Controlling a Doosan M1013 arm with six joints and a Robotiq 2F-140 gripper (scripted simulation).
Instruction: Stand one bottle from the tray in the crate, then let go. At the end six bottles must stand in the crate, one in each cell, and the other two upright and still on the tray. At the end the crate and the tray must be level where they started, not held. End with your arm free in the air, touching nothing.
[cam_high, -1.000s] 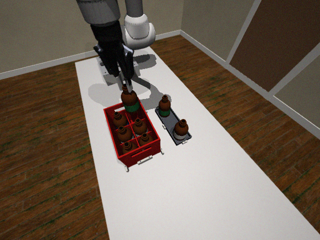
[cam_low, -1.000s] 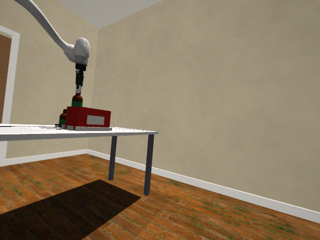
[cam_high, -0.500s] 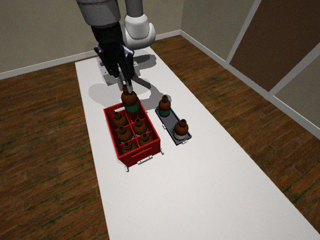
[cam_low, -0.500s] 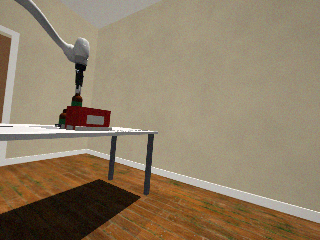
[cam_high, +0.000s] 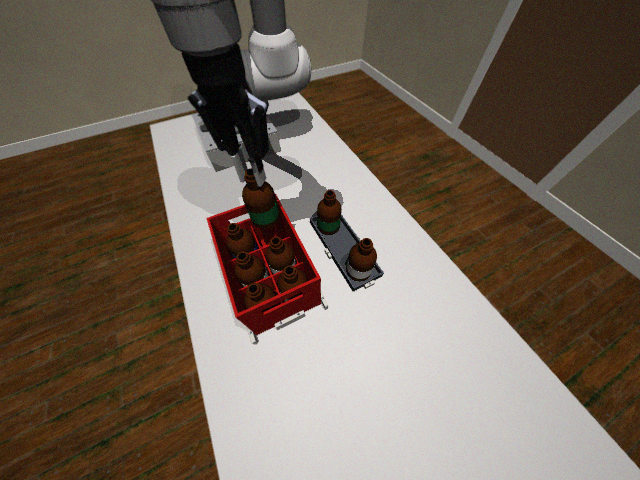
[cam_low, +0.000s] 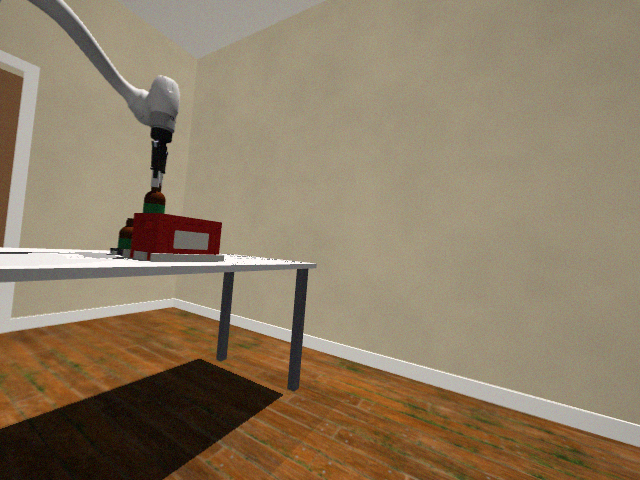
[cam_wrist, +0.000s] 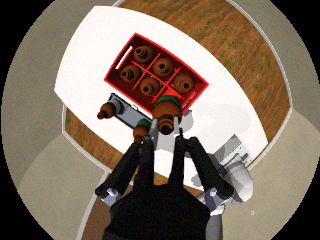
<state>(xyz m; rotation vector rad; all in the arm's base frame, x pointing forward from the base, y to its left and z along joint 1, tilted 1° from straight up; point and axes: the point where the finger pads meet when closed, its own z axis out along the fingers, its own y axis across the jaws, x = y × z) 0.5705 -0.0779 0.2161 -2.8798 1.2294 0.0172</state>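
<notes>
Showing brown glass and a green band, the bottle (cam_high: 262, 204) (cam_low: 154, 201) (cam_wrist: 167, 109) is pinched upright between the fingers (cam_high: 259, 176) (cam_low: 156, 181).

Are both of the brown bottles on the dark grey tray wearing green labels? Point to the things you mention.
No, one brown bottle (cam_high: 329, 210) has a green label, but the other brown bottle (cam_high: 362, 257) has a whitish one.
</notes>
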